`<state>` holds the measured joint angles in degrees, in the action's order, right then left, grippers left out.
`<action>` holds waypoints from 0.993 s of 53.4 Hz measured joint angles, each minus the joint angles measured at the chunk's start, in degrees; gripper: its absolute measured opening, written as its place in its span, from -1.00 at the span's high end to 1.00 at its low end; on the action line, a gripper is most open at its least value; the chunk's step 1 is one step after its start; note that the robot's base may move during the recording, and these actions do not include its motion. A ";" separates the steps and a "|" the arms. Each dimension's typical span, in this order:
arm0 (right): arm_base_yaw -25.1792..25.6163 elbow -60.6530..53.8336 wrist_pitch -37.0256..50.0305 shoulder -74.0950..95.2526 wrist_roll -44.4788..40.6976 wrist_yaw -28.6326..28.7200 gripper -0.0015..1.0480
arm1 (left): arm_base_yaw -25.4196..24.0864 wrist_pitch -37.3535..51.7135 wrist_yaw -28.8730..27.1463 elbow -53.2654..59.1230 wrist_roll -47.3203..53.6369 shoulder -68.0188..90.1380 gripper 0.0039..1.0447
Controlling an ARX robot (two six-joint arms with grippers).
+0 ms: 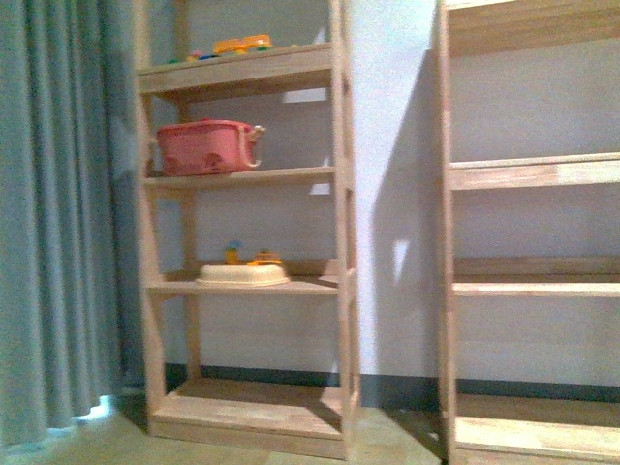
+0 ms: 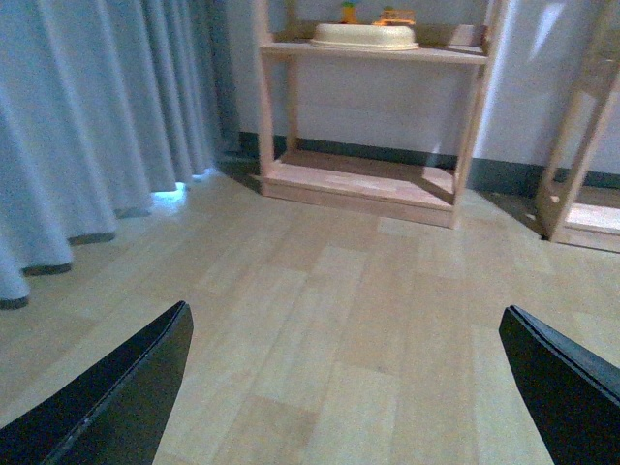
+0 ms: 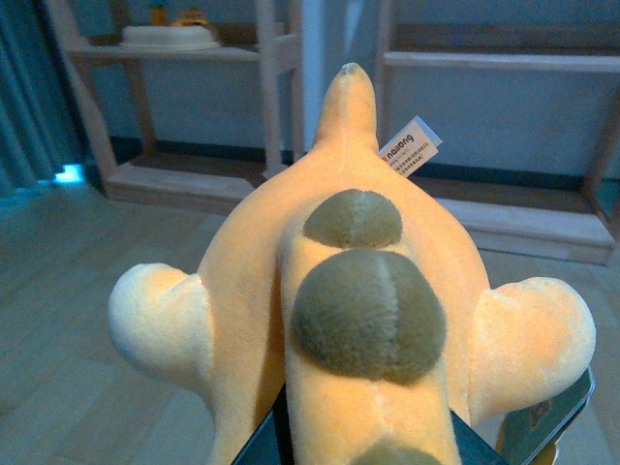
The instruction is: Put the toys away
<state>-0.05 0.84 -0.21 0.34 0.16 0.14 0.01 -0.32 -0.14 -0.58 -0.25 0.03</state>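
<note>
The right wrist view is filled by an orange-yellow plush toy [image 3: 339,291] with olive-brown round patches down its middle, pale rounded limbs on both sides and a white label near its pointed end. My right gripper [image 3: 387,448] is shut on it, with the dark fingers [image 3: 547,426] showing only at its lower sides. It hangs above the wooden floor, facing the shelves. My left gripper [image 2: 344,320] is open over bare floor with nothing between its black fingertips [image 2: 145,378]. Neither arm shows in the front view.
Two wooden shelf units stand against the wall, one left [image 1: 242,179] and one right [image 1: 533,174]. The left one holds a pink basket [image 1: 205,145], a cream tray [image 1: 242,275] with small toys and a yellow toy [image 1: 242,44] on top. A grey-blue curtain [image 1: 58,213] hangs at far left.
</note>
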 joint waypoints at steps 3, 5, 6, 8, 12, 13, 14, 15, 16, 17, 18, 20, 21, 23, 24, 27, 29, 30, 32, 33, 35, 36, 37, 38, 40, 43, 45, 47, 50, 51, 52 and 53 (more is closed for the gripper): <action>0.00 0.00 -0.02 0.00 0.00 -0.20 0.87 | 0.00 0.02 0.17 0.00 0.00 0.00 -0.88; 0.00 -0.02 0.00 0.00 0.00 -0.17 0.87 | 0.00 0.00 0.04 0.00 0.00 0.00 -0.88; 0.00 0.00 -0.02 0.00 0.00 0.00 0.87 | 0.00 0.00 0.02 0.00 0.00 0.00 -0.88; -0.02 -0.02 -0.02 0.00 0.02 -0.17 0.87 | 0.00 0.00 0.04 0.00 0.00 0.00 -0.88; 0.13 -0.02 -0.02 -0.02 0.00 -0.52 0.87 | 0.11 0.00 0.42 0.00 0.00 0.02 -0.88; 0.13 -0.02 -0.02 -0.02 0.00 -0.66 0.87 | 0.11 0.00 0.39 0.00 0.00 0.02 -0.88; 0.17 0.00 -0.02 -0.02 0.00 -0.76 0.87 | 0.11 0.00 0.39 0.00 0.00 0.02 -0.88; 0.17 0.00 -0.02 -0.02 0.00 -0.79 0.87 | 0.11 0.00 0.37 0.00 0.00 0.02 -0.88; 0.17 0.00 -0.02 -0.02 0.00 -0.81 0.87 | 0.11 0.00 0.37 0.00 0.02 0.02 -0.88; 0.17 0.00 -0.02 -0.02 0.00 -0.81 0.87 | 0.11 0.00 0.37 0.00 0.00 0.02 -0.88; 0.17 -0.02 -0.02 -0.02 0.00 -0.79 0.87 | 0.11 0.00 0.35 0.00 0.00 0.02 -0.88; 0.15 0.00 -0.02 -0.02 0.00 -0.50 0.87 | 0.09 0.00 0.17 0.00 0.00 0.02 -0.88; 0.15 0.00 -0.02 0.00 0.00 -0.31 0.87 | 0.09 0.00 0.11 0.00 0.00 0.02 -0.88; 0.15 -0.02 -0.02 0.00 0.00 -0.04 0.87 | 0.09 0.00 0.09 0.00 0.00 0.00 -0.88; 0.09 0.00 -0.02 -0.02 0.02 0.15 0.87 | 0.09 0.00 0.09 0.00 0.00 0.00 -0.88; 0.07 0.00 -0.02 0.00 0.02 0.42 0.87 | 0.09 0.00 0.11 0.00 0.00 0.00 -0.88; 0.07 0.00 -0.02 0.00 0.02 0.37 0.87 | 0.09 0.00 0.13 0.00 0.00 0.00 -0.88; 0.07 0.00 -0.02 0.00 0.02 0.33 0.87 | 0.09 0.00 0.11 0.00 0.00 0.00 -0.88; 0.07 0.00 -0.02 -0.02 0.00 0.20 0.87 | 0.09 0.00 0.13 0.00 0.00 0.00 -0.88; 0.07 0.00 -0.02 0.00 0.00 0.07 0.87 | 0.09 0.00 0.13 0.00 0.00 0.00 -0.88; 0.07 0.00 -0.02 0.00 0.00 -0.09 0.87 | 0.09 0.00 0.13 0.00 0.00 0.00 -0.88; 0.07 0.00 -0.02 0.00 0.00 -0.09 0.87 | 0.09 0.00 0.13 0.00 0.00 0.00 -0.88; 0.07 0.00 -0.02 0.00 0.02 -0.07 0.87 | 0.09 0.00 0.13 0.00 0.00 0.00 -0.88; 0.07 0.00 -0.02 0.00 0.02 -0.04 0.87 | 0.09 0.00 0.13 0.00 0.00 0.00 -0.88; 0.07 0.00 -0.02 0.00 0.00 -0.02 0.87 | 0.09 0.00 0.13 0.00 0.00 0.00 -0.88; 0.07 0.00 -0.02 -0.02 0.02 -0.09 0.87 | 0.09 0.00 0.13 0.00 0.00 0.00 -0.88; 0.07 0.00 -0.02 0.00 0.00 -0.09 0.87 | 0.09 0.00 0.13 0.00 0.00 0.02 -0.88; 0.07 0.00 -0.02 0.00 0.02 -0.07 0.87 | 0.09 0.00 0.13 0.00 0.00 0.00 -0.88; 0.07 0.00 -0.02 -0.02 0.00 0.07 0.87 | 0.09 0.00 0.11 0.00 0.00 0.00 -0.88; 0.07 0.00 -0.02 0.00 0.02 0.02 0.87 | 0.09 0.00 0.15 0.00 0.00 0.02 -0.88; 0.07 0.00 -0.02 0.00 0.02 0.02 0.87 | 0.09 0.00 0.15 0.00 0.00 0.02 -0.88; 0.07 0.00 -0.02 0.00 0.00 0.00 0.87 | 0.09 0.00 0.15 0.00 0.00 0.00 -0.88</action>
<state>0.01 0.84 -0.23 0.34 0.16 0.14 0.10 -0.32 0.01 -0.58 -0.25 0.03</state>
